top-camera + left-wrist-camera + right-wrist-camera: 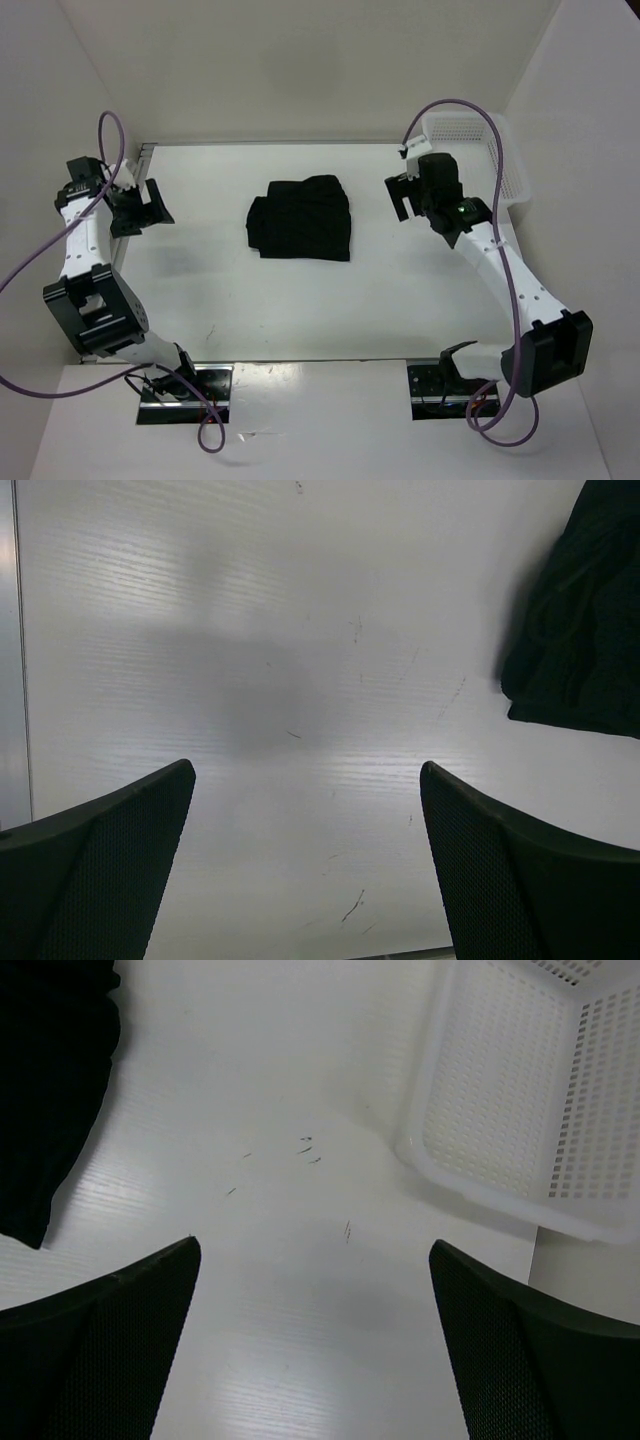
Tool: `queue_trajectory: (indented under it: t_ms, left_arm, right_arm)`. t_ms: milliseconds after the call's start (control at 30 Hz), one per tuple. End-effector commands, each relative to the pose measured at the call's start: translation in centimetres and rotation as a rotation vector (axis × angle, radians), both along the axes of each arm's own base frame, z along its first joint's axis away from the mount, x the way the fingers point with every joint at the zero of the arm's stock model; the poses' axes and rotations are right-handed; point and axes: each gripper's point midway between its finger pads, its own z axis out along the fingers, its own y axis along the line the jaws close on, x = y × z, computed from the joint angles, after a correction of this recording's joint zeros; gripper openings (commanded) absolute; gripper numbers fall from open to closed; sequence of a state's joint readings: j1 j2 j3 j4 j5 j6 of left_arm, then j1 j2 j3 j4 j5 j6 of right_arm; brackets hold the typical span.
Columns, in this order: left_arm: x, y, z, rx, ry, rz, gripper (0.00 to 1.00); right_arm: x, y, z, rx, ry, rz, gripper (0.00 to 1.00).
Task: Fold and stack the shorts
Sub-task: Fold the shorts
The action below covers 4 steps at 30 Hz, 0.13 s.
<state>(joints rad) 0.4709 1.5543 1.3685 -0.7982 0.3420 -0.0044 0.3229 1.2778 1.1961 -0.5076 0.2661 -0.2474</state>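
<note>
Jaws spread wide on both arms, pinching nothing. Seen from above: black shorts (pixel 301 218) lying mid-table (pixel 200 300) in a rough folded rectangle, well apart from either arm. Left arm (pixel 85 250) raised along the left edge, wrist angled in toward the cloth; right arm (pixel 500 265) stretched up the right side, wrist just beside the white mesh basket (pixel 505 165). Over to the left wrist: bare table below, shorts (pixel 585 620) at the far right. Right wrist now: shorts (pixel 50 1090) upper left, basket (pixel 500 1110) upper right. Likely soft, light, limp, prone to sagging open; best pinched at an edge through all layers, one corner per side.
</note>
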Motion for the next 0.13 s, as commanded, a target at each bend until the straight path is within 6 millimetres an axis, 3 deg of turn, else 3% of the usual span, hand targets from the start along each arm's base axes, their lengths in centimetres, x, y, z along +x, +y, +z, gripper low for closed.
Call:
queue_trajectory:
  t_ms: [0, 100]
  left_arm:
    - [-0.24, -0.12, 1.36, 0.019, -0.053, -0.005, 1.0]
    - [-0.49, -0.25, 1.35, 0.019, -0.053, -0.005, 1.0]
  right_arm:
    - [-0.35, -0.06, 1.17, 0.027, -0.065, -0.005, 1.0]
    - [-0.45, -0.38, 1.35, 0.029, -0.078, -0.025, 1.0]
